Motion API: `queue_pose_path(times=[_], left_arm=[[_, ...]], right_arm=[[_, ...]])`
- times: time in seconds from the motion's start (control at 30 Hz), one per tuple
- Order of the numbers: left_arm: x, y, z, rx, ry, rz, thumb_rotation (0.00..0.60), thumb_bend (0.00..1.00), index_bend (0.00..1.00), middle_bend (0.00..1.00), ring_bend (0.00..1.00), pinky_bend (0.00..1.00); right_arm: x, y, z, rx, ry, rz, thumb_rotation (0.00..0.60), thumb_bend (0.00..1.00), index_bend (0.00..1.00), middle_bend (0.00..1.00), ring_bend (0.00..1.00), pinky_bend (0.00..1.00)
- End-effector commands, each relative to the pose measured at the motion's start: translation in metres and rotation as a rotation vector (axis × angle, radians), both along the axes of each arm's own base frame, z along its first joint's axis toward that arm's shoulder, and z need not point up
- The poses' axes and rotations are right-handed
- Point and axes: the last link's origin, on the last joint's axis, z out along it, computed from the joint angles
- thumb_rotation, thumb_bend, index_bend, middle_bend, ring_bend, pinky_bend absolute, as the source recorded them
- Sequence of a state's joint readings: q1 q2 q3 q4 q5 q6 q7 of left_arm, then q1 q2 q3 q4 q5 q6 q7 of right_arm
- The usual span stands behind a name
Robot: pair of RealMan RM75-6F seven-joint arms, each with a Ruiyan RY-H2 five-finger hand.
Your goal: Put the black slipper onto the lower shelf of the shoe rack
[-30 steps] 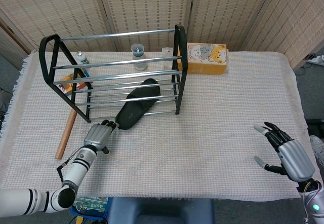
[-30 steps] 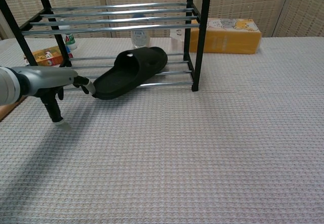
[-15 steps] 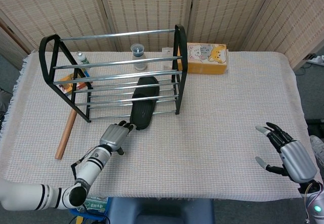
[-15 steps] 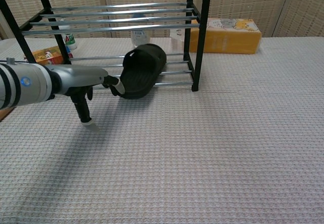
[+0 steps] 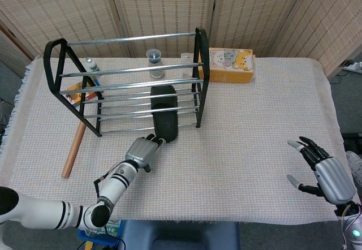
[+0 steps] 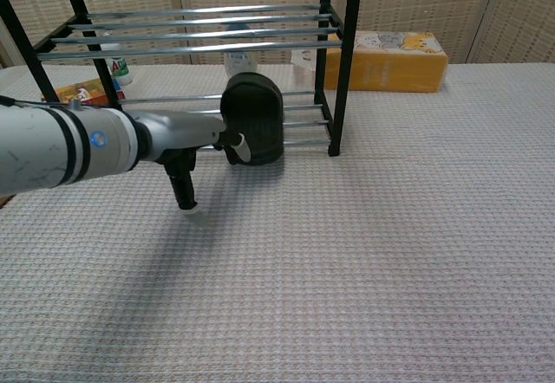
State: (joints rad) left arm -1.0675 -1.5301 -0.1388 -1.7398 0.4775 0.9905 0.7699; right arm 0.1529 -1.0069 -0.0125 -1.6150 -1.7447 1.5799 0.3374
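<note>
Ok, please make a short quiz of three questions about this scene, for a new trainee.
1. True or false: the black slipper lies with its whole length on the lower shelf of the shoe rack.
2. Which hand touches the slipper's near end? A) left hand B) right hand C) neither
3. Fill in: behind the rack's right end stands a yellow ______ with cat pictures.

Key
1. False. Its near end sticks out over the front rail onto the tablecloth.
2. A. The right hand hangs open near the table's right edge, holding nothing.
3. box.
</note>
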Motion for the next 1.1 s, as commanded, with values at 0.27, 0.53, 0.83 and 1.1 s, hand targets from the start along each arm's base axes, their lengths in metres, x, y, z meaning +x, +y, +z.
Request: queue_pose_path(times=[0.27,0.53,0.83,1.1], left_arm=[[0.012,0.008,-0.009,0.01,-0.03,0.005,0.6,0.13,0.16,0.2,0.13,0.34],[0.01,0.004,0.0,0.032,-0.054,-0.012,0.6,0.13,0.16,0.2,0.13,0.34],[-0.022,-0.018,0.031,0.081,-0.068,-0.022,0.6,0.13,0.16,0.2,0.13,0.34],[-0.077,-0.043,0.07,0.169,-0.085,0.037,0.6,0.13,0.15,0.2,0.13,0.34]], right_arm=[[-0.002,0.001,0.001,-0.009,-0.004,-0.007,0.6,0.27,0.1,0.2,0.14,0.24],[-0.002,0.001,0.003,-0.013,-0.003,-0.009,0.6,0.27,0.1,0.2,0.14,0.24],[-0.005,0.0,0.005,-0.02,0.0,-0.022,0.6,0.27,0.1,0.2,0.14,0.24],[-0.01,0.006,0.008,-0.025,0.006,-0.057,0.6,0.27,0.1,0.2,0.14,0.24]])
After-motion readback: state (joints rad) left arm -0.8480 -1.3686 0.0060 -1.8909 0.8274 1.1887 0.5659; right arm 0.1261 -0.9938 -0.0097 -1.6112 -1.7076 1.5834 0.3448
